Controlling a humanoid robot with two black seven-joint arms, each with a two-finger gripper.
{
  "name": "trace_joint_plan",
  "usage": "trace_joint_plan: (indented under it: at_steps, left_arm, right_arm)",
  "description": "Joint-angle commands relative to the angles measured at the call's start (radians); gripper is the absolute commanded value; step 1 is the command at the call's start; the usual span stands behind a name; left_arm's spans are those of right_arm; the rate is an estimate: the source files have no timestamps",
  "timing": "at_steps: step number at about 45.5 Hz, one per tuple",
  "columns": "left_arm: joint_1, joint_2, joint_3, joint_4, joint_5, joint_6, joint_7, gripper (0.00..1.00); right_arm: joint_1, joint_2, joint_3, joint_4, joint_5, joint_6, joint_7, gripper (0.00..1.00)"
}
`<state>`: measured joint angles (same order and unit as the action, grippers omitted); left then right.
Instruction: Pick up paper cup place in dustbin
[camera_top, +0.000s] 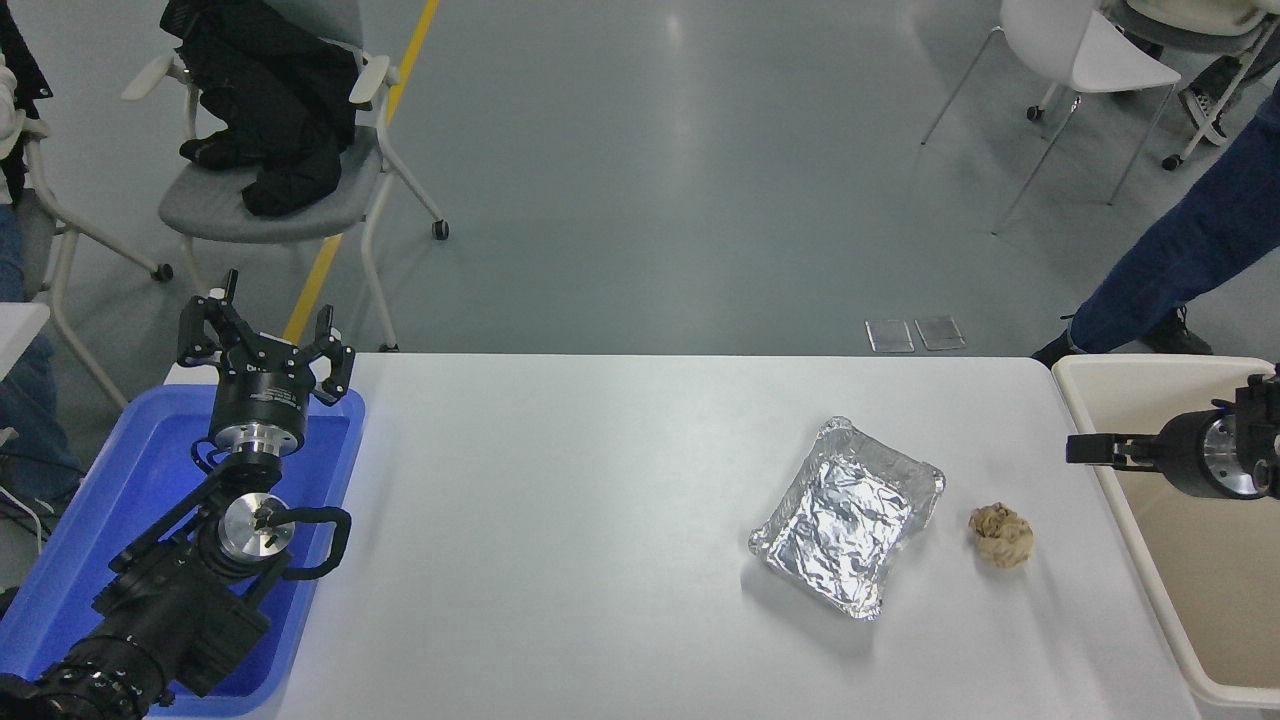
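Observation:
The paper cup does not show anywhere in the head view. The dustbin (1090, 368), a cream rectangular bin, stands off the table's right end, and the part of its inside that I can see is bare. My right gripper (1072, 448) reaches in from the right edge and points steeply down, tilted left, above the bin's left rim. It is open and holds nothing. My left gripper (265, 340) is parked open over the blue tray at the lower left.
A silver foil tray (848, 512) lies on the table right of centre, with a crumpled brown paper ball (1002, 535) beside it. The blue tray (140, 470) sits at the left edge. A person's leg (1180, 250) stands behind the bin. Chairs stand beyond the table.

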<state>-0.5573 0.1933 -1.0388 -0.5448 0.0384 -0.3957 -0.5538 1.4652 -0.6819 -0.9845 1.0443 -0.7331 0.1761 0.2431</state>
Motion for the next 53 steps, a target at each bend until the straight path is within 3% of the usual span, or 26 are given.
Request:
trace_joint_plan:
  at_steps: [1, 9, 17, 25, 43, 53]
  left_arm:
    - [0.000, 0.000, 0.000, -0.001, 0.000, 0.000, 0.000, 0.99]
    - [0.000, 0.000, 0.000, -0.001, 0.000, 0.000, 0.000, 0.99]
    - [0.000, 0.000, 0.000, -0.001, 0.000, 0.000, 0.000, 0.99]
    - [0.001, 0.000, 0.000, -0.001, 0.000, 0.000, 0.000, 0.99]
    - [0.002, 0.000, 0.000, 0.000, 0.000, 0.000, 0.000, 0.99]
    - [0.002, 0.000, 0.000, -0.001, 0.000, 0.000, 0.000, 0.99]
  right_arm:
    - [0.440, -0.002, -0.249, 0.403, -0.003, 0.059, 0.002, 1.00]
    - [0.705, 0.061, -0.338, 0.572, 0.040, 0.189, 0.002, 1.00]
    - [0.866, 0.143, -0.358, 0.614, 0.244, 0.428, 0.004, 1.00]
    - [0.983, 0.226, -0.350, 0.669, 0.376, 0.549, 0.004, 1.00]
    - [1.155, 0.355, -0.339, 0.701, 0.508, 0.609, 0.005, 1.00]
    - [1.156, 0.348, -0.350, 0.701, 0.509, 0.609, 0.005, 1.00]
